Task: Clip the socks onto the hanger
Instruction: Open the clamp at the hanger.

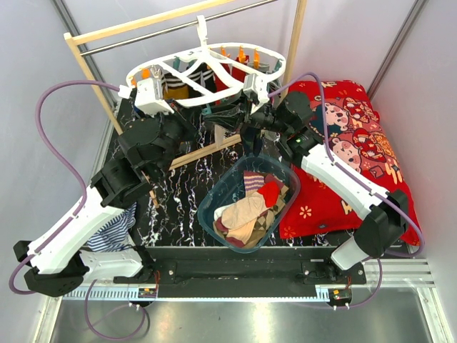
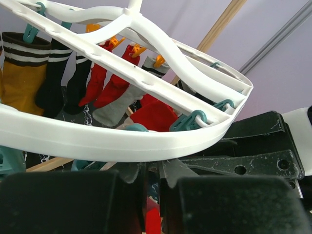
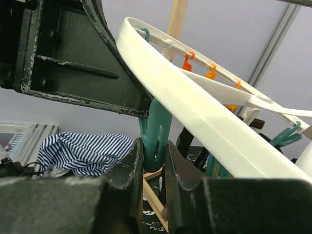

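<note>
Squeezes a teal clip (image 3: 157,124) tight with the right gripper (image 3: 153,148), likely to open it. Holds no sock in the narrow left gripper (image 2: 148,171), just under the hanger (image 2: 122,141). Leaves more socks (image 1: 246,211) in the tub (image 1: 206,214).

You have no text, label, brand or number to read in any of the three views. The red cushion (image 1: 343,136) carries only cartoon figures and flowers, and any lettering in its print is too small to make out.
</note>
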Controlling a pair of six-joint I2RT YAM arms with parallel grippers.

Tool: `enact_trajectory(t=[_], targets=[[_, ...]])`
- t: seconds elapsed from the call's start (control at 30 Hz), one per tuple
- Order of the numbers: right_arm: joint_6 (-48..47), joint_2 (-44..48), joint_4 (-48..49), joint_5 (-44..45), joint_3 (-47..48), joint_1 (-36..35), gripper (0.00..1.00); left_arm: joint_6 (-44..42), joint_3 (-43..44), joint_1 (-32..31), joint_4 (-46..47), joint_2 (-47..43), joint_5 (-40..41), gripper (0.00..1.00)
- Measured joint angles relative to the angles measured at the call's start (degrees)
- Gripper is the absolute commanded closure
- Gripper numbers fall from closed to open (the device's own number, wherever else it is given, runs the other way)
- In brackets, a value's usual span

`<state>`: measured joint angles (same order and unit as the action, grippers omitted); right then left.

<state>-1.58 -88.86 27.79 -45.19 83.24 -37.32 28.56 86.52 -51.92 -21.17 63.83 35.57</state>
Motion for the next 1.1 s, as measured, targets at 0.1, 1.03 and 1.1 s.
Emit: enact_trajectory(t=[0.1,1.03,1.1], targets=[[0.83,0.07,-0.17,-0.20,0.00,-0.02,1.00,-0.13,0.00,-0.04,-0.26,-0.02,-0.59,0.55],[20.83,1.57,-9.90,18.05,-0.87,-4.42,1.00,-3.63,-3.06,-0.31,0.74,-2.97,-3.41,0.34],[21.62,1.68,-10.51,19.02,-0.90,-4.42,1.00,-4.17,-3.06,-0.31,0.74,-2.45,-2.47,0.37]])
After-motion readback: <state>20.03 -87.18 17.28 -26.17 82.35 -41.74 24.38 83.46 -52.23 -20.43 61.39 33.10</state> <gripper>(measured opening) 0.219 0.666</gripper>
